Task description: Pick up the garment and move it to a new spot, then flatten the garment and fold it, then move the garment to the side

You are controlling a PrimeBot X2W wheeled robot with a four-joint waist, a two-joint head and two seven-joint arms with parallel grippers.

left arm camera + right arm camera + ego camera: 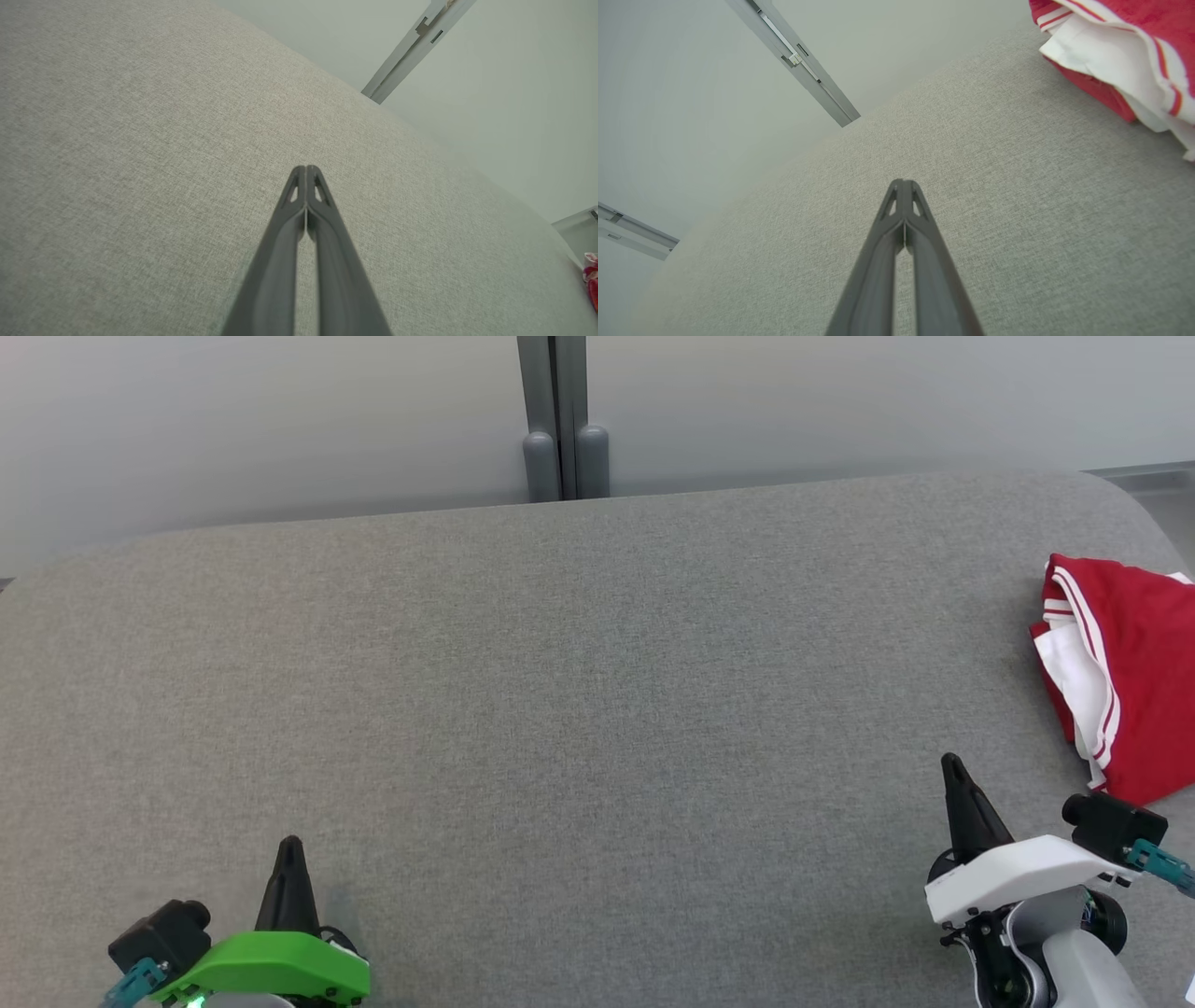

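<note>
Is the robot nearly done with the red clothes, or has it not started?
Done: the garment is folded and moved to the side. The red and white garment lies folded at the table's right edge, not spread flat. In hand: nothing; the left gripper and right gripper are shut, empty, apart from it. Left: probably nothing.

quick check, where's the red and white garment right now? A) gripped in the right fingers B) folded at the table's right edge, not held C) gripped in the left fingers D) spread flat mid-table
B: the garment lies folded by the right edge of the grey table, apart from the right gripper, whose fingers are shut on nothing; the left gripper is far off, also shut and empty.
</note>
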